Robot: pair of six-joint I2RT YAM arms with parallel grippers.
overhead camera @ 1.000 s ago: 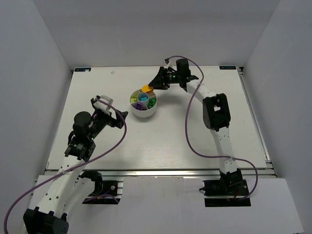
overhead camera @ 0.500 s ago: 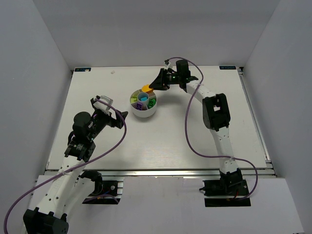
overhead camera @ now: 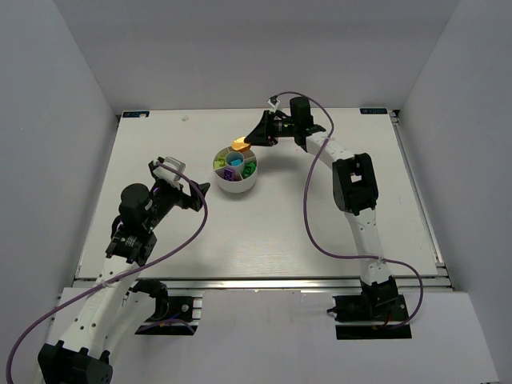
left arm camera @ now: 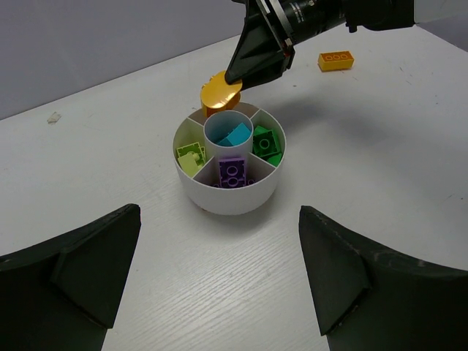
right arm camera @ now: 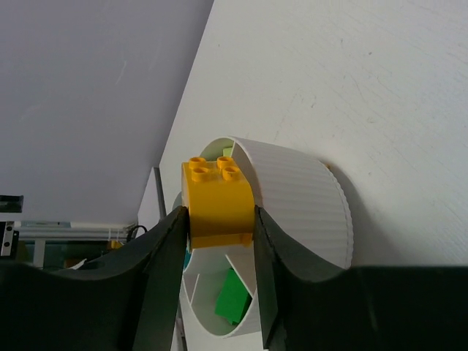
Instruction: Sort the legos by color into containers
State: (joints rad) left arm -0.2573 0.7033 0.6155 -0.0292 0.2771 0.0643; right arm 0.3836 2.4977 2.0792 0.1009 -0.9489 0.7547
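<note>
— How do my right fingers stand?

— Your right fingers [right arm camera: 162,256] are closed to the width of an orange four-stud brick [right arm camera: 217,205]. One finger lies flat on each of its sides, and its studs point sideways out of the grip. Just past the fingertips is the round white divided dish [right arm camera: 307,197]. The brick hangs at the dish's rim on the side nearest those fingers. I cannot tell whether it touches the wall.

— And my left?

— Your left fingers [left arm camera: 80,270] are spread wide and grip nothing. The dish stands ahead of them, in line with the gap between the two tips and well apart from both.

In the wedge nearest those fingers lies a purple brick [left arm camera: 232,172]. Toward the left-hand finger's side are the lime bricks [left arm camera: 190,157], and toward the right-hand finger's side the green bricks [left arm camera: 267,142]. A cyan brick [left arm camera: 235,135] sits in the central well.

Farther out, beyond the dish and your right fingers, a second orange brick [left arm camera: 336,60] lies on the counter [left arm camera: 365,161].
</note>
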